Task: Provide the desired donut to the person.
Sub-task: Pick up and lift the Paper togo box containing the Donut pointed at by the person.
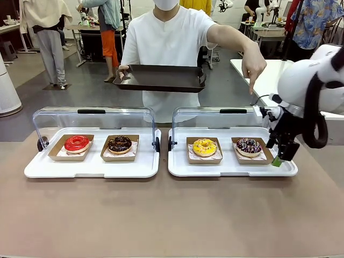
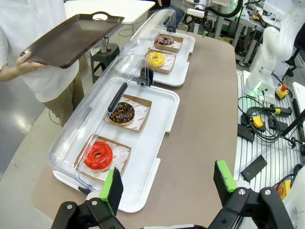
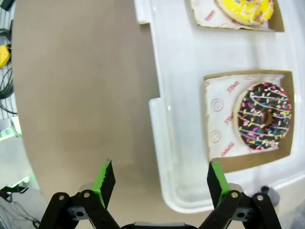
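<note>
Letters can be made out: the red print on the paper liner (image 3: 217,114) under the sprinkled chocolate donut (image 3: 250,125) is a short word repeated in capitals.

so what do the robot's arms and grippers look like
The right arm is a glossy white, rounded shell with a thick black cable looping beside its wrist. The right gripper and left gripper match: black jointed two-finger linkages with silver pivot pins, each finger tipped by a bright green pad.

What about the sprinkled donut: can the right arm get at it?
Probably yes: the lid is swung back, the donut lies uncovered, and the open fingers hover at the tray's edge beside it.
</note>
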You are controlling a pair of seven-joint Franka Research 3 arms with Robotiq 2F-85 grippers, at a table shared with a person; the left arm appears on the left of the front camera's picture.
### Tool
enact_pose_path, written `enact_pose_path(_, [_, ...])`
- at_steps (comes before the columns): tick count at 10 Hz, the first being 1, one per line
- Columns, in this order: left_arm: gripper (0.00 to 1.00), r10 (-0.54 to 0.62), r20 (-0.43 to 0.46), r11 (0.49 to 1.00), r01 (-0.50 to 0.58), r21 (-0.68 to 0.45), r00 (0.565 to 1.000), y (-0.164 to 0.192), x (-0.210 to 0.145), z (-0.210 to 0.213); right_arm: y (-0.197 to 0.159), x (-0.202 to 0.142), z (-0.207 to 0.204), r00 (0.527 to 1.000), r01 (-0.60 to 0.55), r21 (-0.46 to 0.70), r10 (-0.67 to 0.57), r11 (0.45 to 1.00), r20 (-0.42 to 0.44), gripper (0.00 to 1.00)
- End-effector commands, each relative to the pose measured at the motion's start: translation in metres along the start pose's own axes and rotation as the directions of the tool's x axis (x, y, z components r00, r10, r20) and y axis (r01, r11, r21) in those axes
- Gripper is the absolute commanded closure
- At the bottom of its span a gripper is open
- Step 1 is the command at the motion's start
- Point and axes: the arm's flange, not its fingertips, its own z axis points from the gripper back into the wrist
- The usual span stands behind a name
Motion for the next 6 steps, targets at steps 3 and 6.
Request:
enact_pose_path(3, [0.0, -0.005, 0.013, 1.0, 0.005, -0.004, 1.0, -0.001, 0.001, 0.002, -0.03, -0.001, -0.02, 1.0, -0.011, 0.019, 0.011, 1.0, 0.012, 0.0])
enact_pose_path(6, [0.0, -0.005, 0.013, 1.0, 0.005, -0.004, 1.0, -0.001, 0.001, 0.002, -0.035, -0.004, -0.041, 0.996, -0.085, 0.029, 0.085, 0.996, -0.008, 0.0])
